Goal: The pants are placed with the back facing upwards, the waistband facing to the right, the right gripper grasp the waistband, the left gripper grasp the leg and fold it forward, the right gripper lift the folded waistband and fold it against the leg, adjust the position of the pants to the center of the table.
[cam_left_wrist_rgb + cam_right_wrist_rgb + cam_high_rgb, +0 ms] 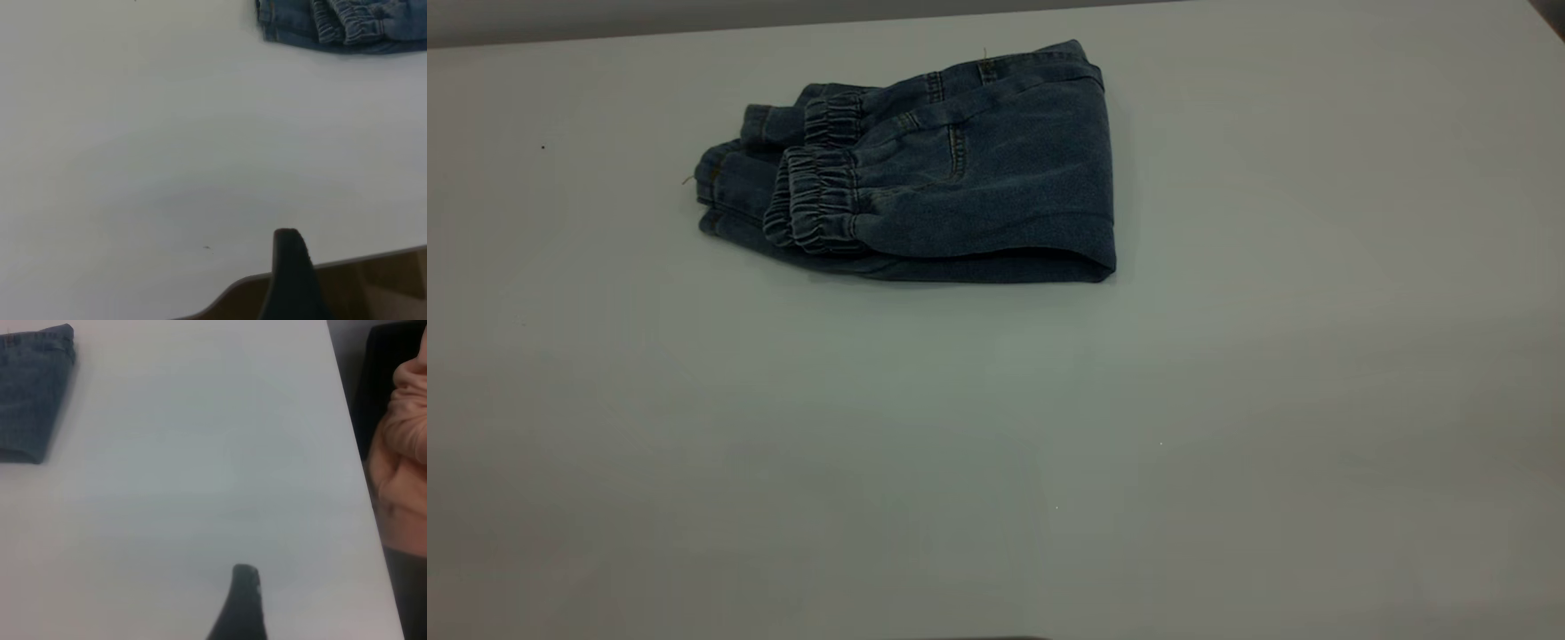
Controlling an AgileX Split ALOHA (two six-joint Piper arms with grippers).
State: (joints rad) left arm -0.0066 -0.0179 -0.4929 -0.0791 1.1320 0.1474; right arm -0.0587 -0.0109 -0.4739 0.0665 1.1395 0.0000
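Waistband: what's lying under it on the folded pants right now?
The gathered waistband lies on top of the folded pants, over leg cuffs that stick out past it on the table. Anything deeper in the fold, including any print, is covered.

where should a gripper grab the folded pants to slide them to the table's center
Probably the rounded fold edge of the pants, approached from the exterior view's right. It is thick, neatly stacked and unobstructed. The gathered waistband and cuffs at the other end lie loose and could unfold if pulled.

Faded blue pants [960,178], white table [996,444]
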